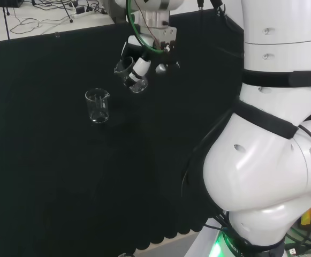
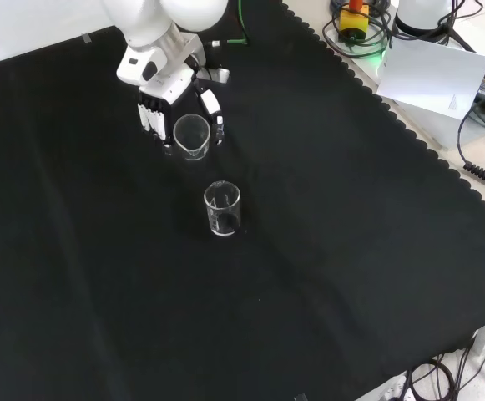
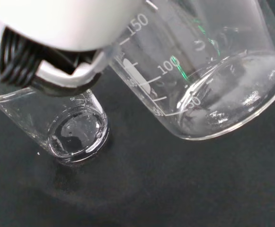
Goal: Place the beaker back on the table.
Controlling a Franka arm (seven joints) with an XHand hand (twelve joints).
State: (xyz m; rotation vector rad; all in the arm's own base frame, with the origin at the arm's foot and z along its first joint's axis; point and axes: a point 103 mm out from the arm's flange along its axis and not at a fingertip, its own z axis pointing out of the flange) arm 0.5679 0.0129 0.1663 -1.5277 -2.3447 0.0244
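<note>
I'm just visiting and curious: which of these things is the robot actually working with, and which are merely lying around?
In the job:
- held beaker, tilted above the cloth
- hand, curled round it
- black cloth, where it goes

Lying about:
- second beaker, standing upright on the cloth
- cables beyond the cloth

one standing beaker (image 2: 223, 209) just beside the fingers (image 2: 152, 119) blocks open cloth (image 2: 325, 276).

Upright on the black cloth (image 2: 334, 259) over the desk, a clear glass beaker (image 2: 223, 209), spout at its rim, touching nothing else. Beyond the cloth's scalloped edge, at the front view's upper right, a white box (image 2: 434, 79), a yellow-and-red button (image 2: 355, 17) and dark cables (image 2: 484, 171).
</note>
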